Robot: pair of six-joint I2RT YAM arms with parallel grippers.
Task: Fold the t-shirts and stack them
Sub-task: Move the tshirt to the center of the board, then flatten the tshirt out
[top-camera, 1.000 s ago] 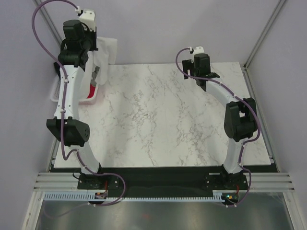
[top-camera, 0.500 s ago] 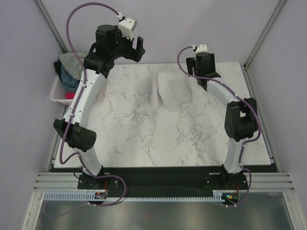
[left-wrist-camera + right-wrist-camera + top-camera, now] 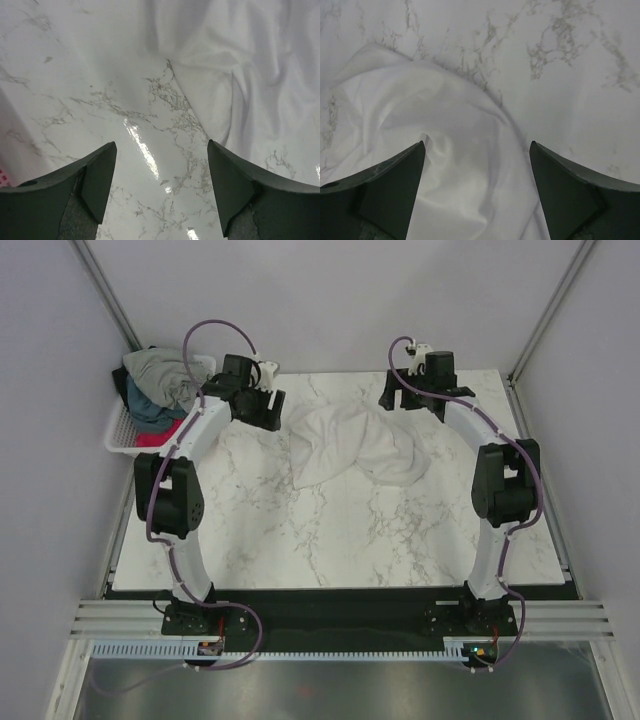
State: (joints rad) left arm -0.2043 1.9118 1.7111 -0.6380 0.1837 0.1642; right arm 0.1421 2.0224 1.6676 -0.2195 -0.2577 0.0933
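Observation:
A plain white t-shirt (image 3: 350, 445) lies crumpled on the marble table (image 3: 330, 530), towards the back middle. My left gripper (image 3: 263, 412) hangs open just left of it, over bare marble. In the left wrist view the gripper (image 3: 160, 185) holds nothing, and the white t-shirt (image 3: 240, 65) lies ahead to the right. My right gripper (image 3: 393, 398) stands open at the shirt's back right edge. In the right wrist view the gripper (image 3: 477, 185) is empty above the white cloth (image 3: 445, 165). Grey-green (image 3: 160, 368), dark teal (image 3: 145, 405) and red-pink (image 3: 150, 438) t-shirts are heaped in the basket.
The white lattice basket (image 3: 118, 435) stands on the table's back left corner, against the left wall. Walls close in the left, back and right sides. Both arm bases are bolted at the near edge.
My left arm swung the white t-shirt from the basket over the table, let it go, and came down beside it. The shirt landed crumpled on the marble. My right gripper shifted slightly.

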